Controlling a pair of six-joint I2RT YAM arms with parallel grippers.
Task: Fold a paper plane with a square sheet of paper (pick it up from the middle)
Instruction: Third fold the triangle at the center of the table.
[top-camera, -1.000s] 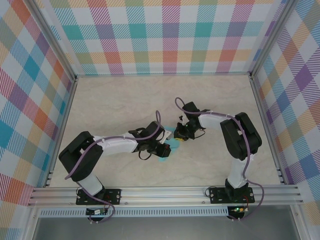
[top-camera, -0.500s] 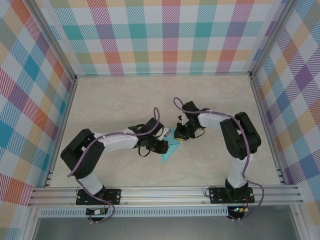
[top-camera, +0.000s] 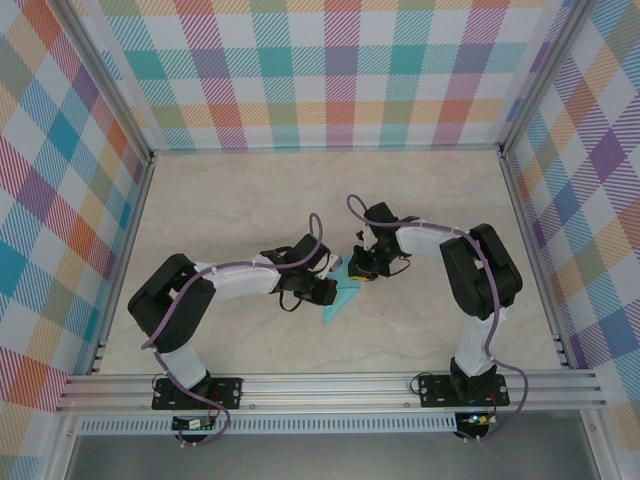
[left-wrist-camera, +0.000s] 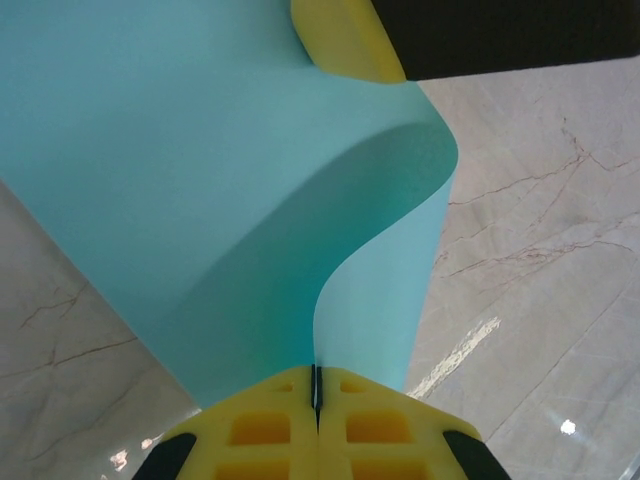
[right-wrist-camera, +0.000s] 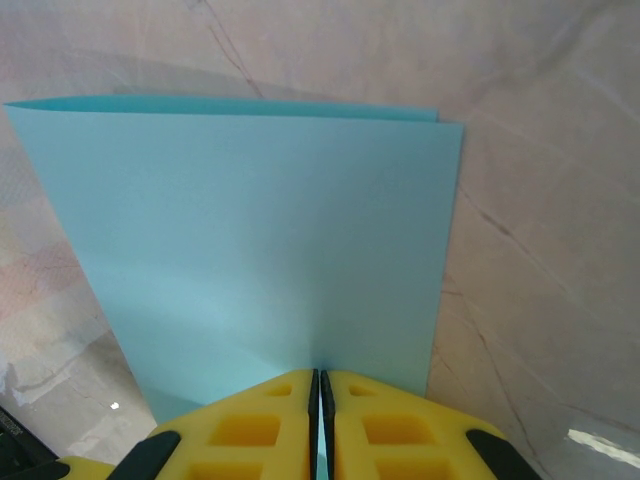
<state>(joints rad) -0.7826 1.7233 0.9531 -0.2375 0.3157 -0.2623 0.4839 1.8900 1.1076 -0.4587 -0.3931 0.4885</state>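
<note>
At the middle of the table, between two robot arms: a folded teal sheet pinched from both sides.

The square sheet of paper (top-camera: 340, 298) is doubled over along one crease and bows in a soft S-curve. A second ago much of it already showed between the two grippers. It now shows as a pointed teal wedge and has barely shifted in the last half second. I judge one fold done, and the plane far from finished. The left gripper (left-wrist-camera: 315, 400) is clamped on one edge. The right gripper (right-wrist-camera: 318, 400) faces it, clamped on the opposite edge. I cannot tell whether the sheet's near tip touches the marbled table (top-camera: 250, 200).
</note>
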